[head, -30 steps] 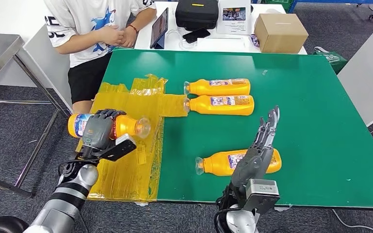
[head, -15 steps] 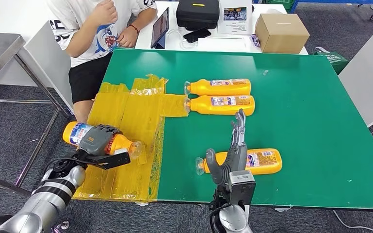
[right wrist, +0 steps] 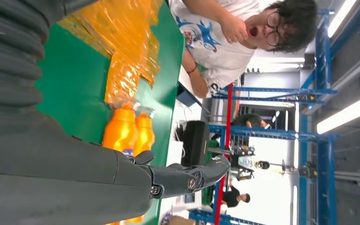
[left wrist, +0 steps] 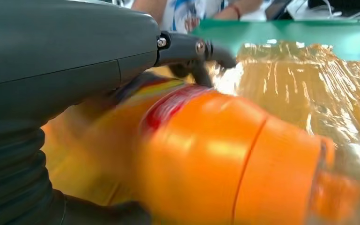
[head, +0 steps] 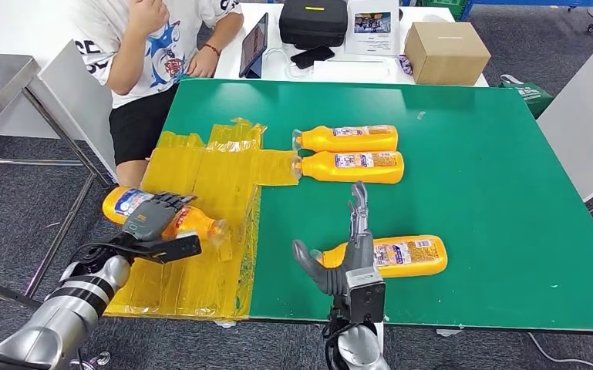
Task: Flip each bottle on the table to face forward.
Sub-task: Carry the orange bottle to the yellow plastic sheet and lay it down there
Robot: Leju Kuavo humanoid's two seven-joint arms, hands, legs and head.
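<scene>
Right hand [head: 348, 258] stands at the near table edge, fingers extended and spread, thumb out to the side, holding nothing. It partly covers the neck end of the nearest orange bottle [head: 397, 256], which lies on its side on the green table [head: 493, 169], label visible, cap toward the left. Left hand [head: 148, 220] is wrapped around a fourth orange bottle [head: 194, 222], held on its side over the near left part of the yellow plastic film [head: 216, 185], cap pointing right. Farther back, two orange bottles [head: 351, 139] [head: 355, 166] lie side by side, close together, caps touching the film edge. Beyond the table, a seated person [head: 150, 46], a black case [head: 313, 21] and a cardboard box [head: 446, 51].
</scene>
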